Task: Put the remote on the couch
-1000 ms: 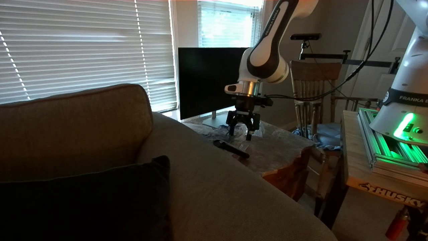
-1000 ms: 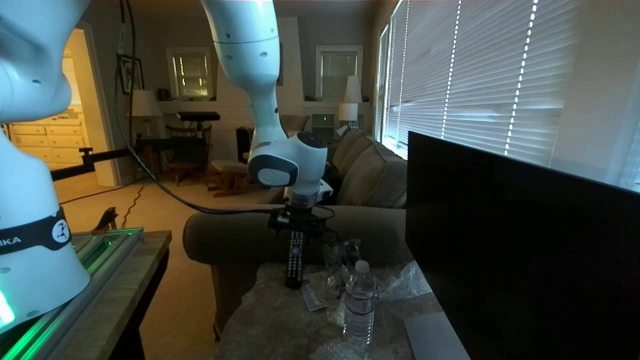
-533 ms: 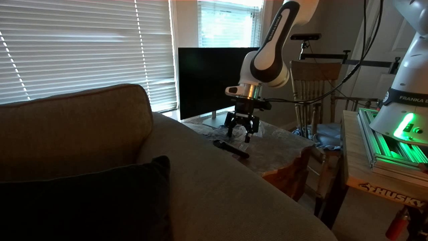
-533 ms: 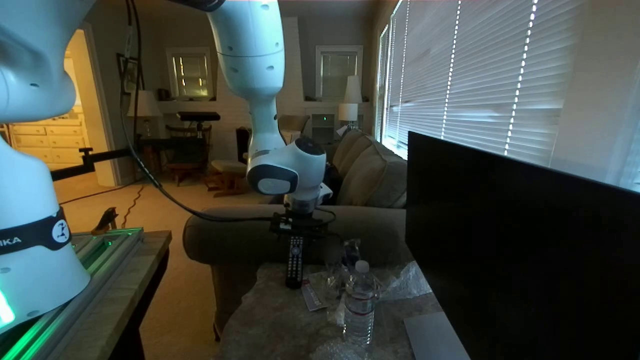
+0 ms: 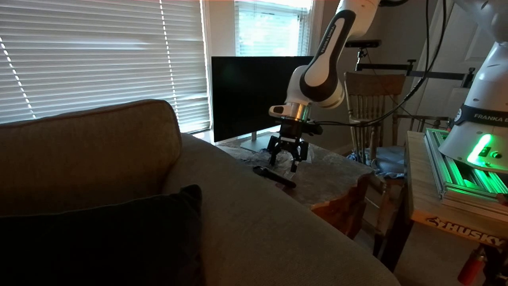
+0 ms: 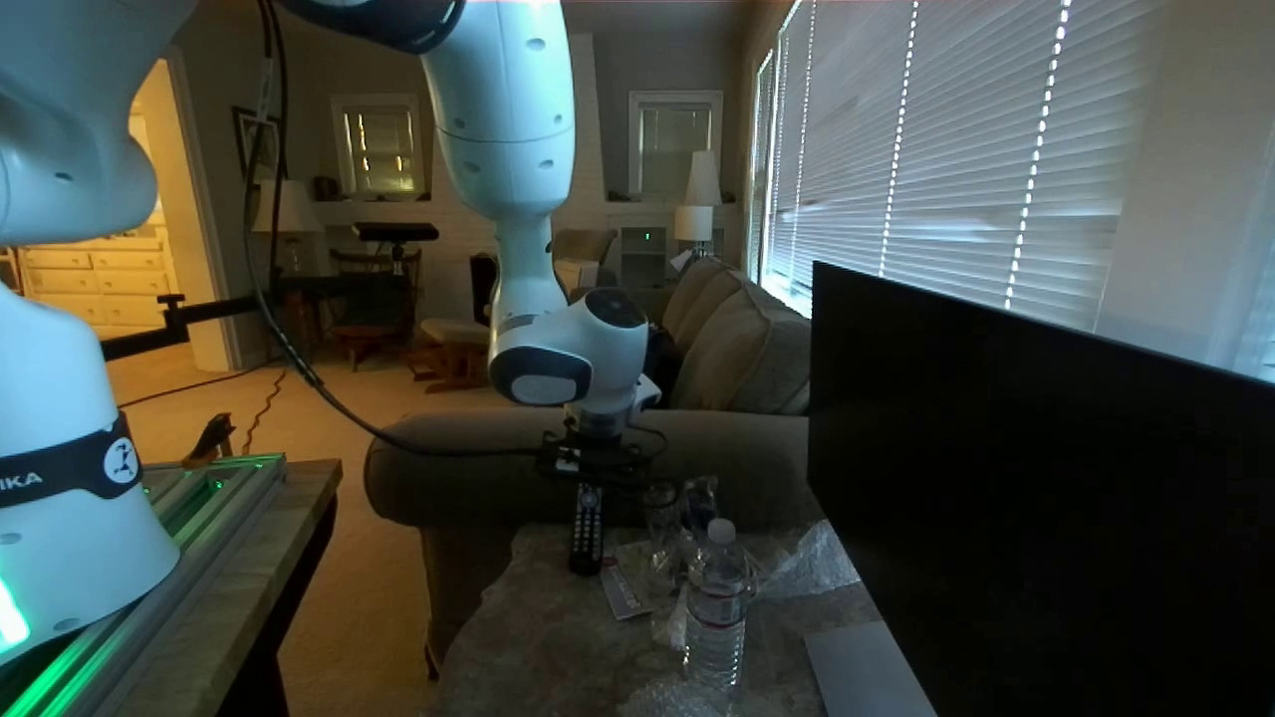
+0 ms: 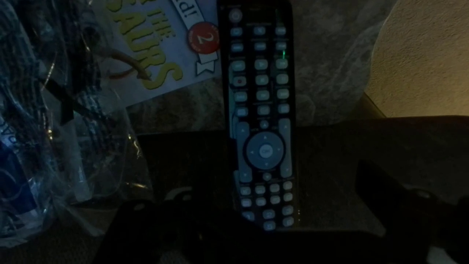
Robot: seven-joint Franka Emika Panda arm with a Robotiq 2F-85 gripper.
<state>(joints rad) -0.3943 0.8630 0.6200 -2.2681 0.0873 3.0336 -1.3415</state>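
Mid-frame, black jointed fingers (image 5: 294, 165) hung spread above the slim black remote (image 5: 274, 177) lying partly on the mottled grey surface (image 5: 329, 171).

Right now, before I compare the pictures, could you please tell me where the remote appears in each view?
In an exterior view: the remote lies slanted, slightly right of and below the centre.
In an exterior view: the remote is slightly left of and below the centre.
In the wrist view: the remote runs down from the top edge, slightly right of centre.
Shared landmark: the mottled tabletop, beside it in all three.
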